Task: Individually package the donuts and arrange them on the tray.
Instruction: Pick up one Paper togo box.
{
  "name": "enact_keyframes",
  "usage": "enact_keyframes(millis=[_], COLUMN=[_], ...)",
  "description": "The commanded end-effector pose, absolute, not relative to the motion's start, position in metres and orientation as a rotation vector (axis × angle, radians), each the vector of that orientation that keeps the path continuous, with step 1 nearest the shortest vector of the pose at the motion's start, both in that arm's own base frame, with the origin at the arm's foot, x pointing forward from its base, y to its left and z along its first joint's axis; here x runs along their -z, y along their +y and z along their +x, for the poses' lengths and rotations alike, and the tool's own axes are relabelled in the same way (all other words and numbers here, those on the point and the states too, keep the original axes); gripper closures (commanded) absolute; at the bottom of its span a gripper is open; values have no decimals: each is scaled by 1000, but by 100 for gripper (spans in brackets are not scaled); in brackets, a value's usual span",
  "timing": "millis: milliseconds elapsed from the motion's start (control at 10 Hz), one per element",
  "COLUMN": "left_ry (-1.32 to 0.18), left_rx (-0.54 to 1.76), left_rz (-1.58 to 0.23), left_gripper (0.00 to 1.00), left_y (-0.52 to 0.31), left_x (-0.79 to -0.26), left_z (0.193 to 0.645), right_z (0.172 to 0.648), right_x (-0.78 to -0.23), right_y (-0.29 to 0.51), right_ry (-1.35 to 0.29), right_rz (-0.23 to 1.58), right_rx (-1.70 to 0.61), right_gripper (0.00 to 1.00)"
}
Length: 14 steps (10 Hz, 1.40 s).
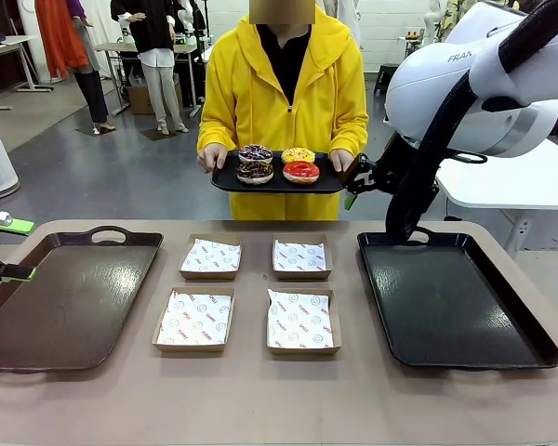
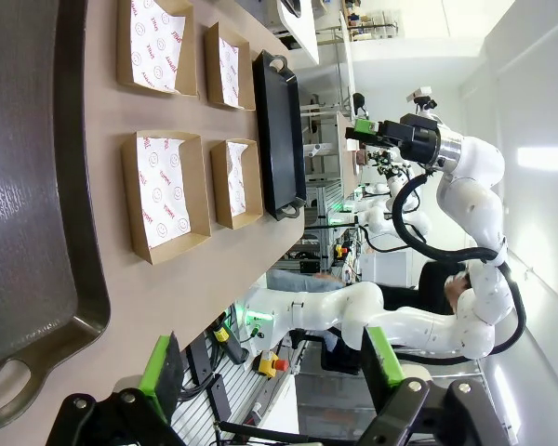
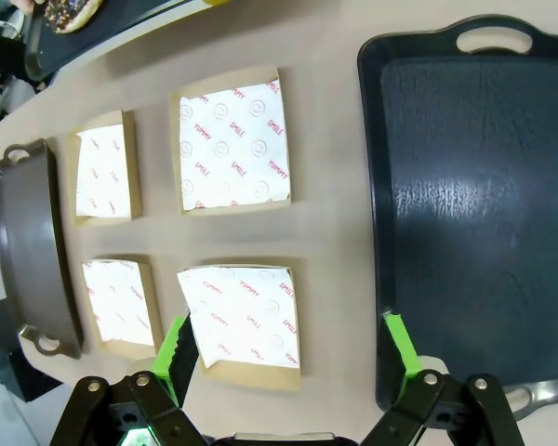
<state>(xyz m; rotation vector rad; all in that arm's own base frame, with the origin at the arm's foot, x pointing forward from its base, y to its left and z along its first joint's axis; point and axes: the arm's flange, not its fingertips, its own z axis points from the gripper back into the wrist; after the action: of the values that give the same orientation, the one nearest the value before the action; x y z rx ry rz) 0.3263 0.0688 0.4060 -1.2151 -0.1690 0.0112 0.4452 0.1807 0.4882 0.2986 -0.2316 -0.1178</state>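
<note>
Left pincer (image 2: 270, 372) wide open, empty, beside the left tray (image 1: 74, 307). Right pincer (image 3: 286, 346) wide open, empty, raised above the far end of the right tray. Four donuts (image 1: 300, 171) sit on a small black tray (image 1: 225, 182) held by the person (image 1: 284, 84) at the far side.

I find the table (image 1: 260, 404) open along its near edge. Four paper-lined boxes (image 1: 194, 320) fill the middle between two black trays (image 1: 446, 307); the right arm (image 1: 426, 167) overhangs the far right corner.

Paper liners (image 3: 232, 149) read "YUMMY" and "SMILE".
</note>
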Motion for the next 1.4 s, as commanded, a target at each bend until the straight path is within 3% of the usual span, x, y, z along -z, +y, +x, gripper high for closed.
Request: enact_keyframes(millis=[0, 600, 900, 1300], left_ry=[-176, -176, -176, -176], left_rx=[-13, -13, -13, -13], left_rz=[-1236, -1236, -1236, -1236], left_gripper=[0, 0, 0, 0], left_y=[69, 69, 69, 69], left_x=[-407, -407, -407, -407], left_z=[326, 326, 326, 326], right_z=[445, 542, 563, 567], right_x=[-488, -432, -389, -357], right_y=[181, 266, 279, 276], right_ry=[-232, -309, -258, -219], right_rz=[298, 85, 35, 52], right_rx=[118, -62, -133, -47], right_gripper=[0, 0, 0, 0])
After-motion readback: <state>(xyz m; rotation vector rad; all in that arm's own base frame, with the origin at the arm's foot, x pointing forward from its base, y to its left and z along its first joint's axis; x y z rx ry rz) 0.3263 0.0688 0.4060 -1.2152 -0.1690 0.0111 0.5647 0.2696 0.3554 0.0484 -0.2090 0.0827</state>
